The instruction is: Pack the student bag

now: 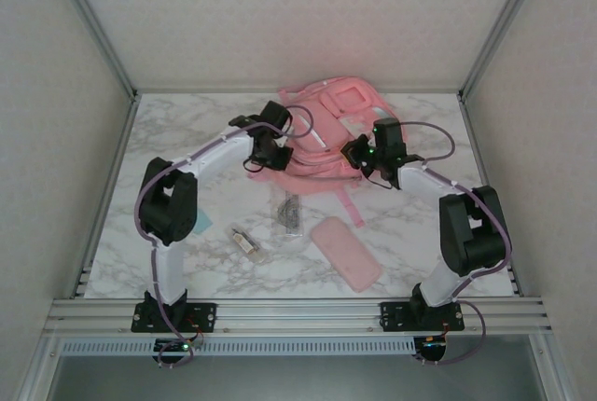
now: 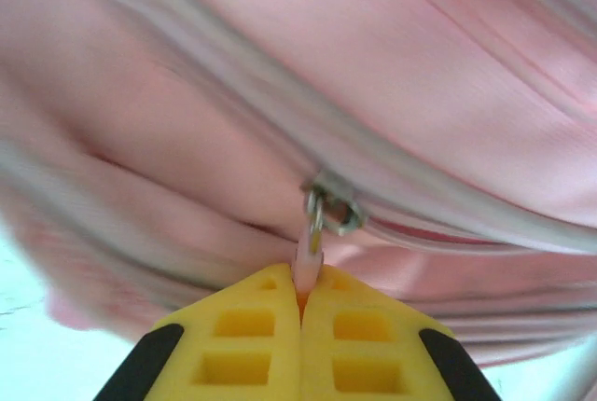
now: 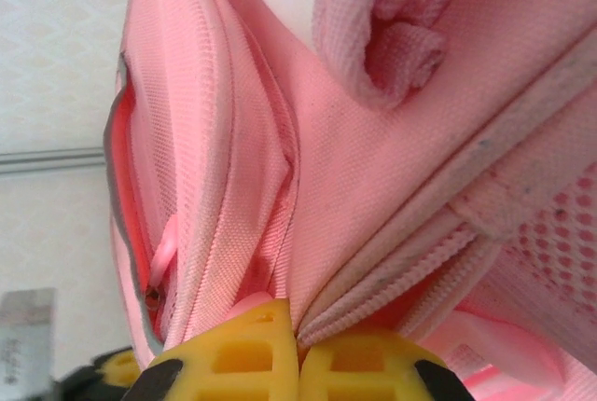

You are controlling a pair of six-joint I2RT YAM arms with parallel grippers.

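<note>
The bag (image 1: 322,131) is found lying at the middle of the table's (image 1: 168,126) far edge, slumped and partly folded. It is judged to be soft, limp fabric, light while unfilled and liable to sag or bunch wherever it is not supported. Firm purchase is offered only by the zip pull (image 2: 309,256), the webbing straps and the stitched seams. The left fingers (image 2: 297,303) are fully closed on the zip pull, just below the slider (image 2: 338,212). The right fingers (image 3: 298,345) are likewise closed, pinching a ribbed seam edge of the bag beside an opened zip. No brand, label or writing can be read on the bag. Print on a dark packet (image 1: 291,213) near the table's middle is too small to read.
</note>
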